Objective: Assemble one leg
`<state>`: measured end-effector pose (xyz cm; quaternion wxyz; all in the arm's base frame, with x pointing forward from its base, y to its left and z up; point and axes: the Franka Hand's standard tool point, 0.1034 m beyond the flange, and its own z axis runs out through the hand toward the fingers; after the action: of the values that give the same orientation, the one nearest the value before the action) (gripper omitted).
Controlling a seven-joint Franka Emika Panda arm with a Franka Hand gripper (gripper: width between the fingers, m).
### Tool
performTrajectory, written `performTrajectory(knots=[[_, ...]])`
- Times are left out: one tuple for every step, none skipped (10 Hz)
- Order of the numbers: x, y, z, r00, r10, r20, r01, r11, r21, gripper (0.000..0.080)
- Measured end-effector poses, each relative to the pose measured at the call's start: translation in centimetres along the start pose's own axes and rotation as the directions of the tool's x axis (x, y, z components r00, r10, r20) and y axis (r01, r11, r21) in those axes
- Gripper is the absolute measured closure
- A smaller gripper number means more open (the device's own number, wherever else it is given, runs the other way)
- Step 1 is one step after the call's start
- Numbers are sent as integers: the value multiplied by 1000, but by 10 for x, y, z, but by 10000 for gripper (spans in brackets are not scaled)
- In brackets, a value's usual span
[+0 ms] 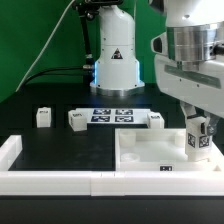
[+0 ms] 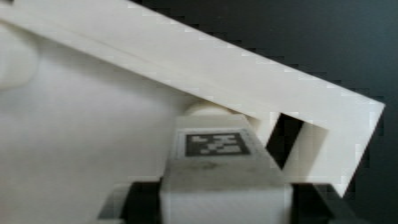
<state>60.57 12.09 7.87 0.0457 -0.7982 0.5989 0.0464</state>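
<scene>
My gripper (image 1: 197, 128) is shut on a leg (image 1: 196, 141), a small white block with a black-and-white tag, and holds it upright over the near right corner of the large flat white panel (image 1: 145, 152). In the wrist view the held leg (image 2: 217, 150) sits between my black fingers (image 2: 150, 198), right at the panel's corner recess (image 2: 285, 132). Three more legs lie on the black table: one (image 1: 42, 117) at the exterior view's left, one (image 1: 77, 119) beside the marker board, one (image 1: 157, 119) at its right end.
The marker board (image 1: 115, 116) lies flat at the table's middle. Long white border rails (image 1: 60, 180) run along the front edge and left side. The robot base (image 1: 113, 60) stands behind the marker board.
</scene>
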Motion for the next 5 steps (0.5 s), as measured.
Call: performTrajectory(knots=[[-1, 0, 0, 999, 41, 4, -41, 999, 2, 507], [-1, 0, 0, 1000, -3, 4, 3, 1000, 2, 507], [-1, 0, 0, 999, -46, 4, 46, 999, 2, 341], [-2, -1, 0, 998, -66, 4, 66, 998, 3, 191], [-3, -1, 0, 985, -174, 1, 174, 985, 0, 162]])
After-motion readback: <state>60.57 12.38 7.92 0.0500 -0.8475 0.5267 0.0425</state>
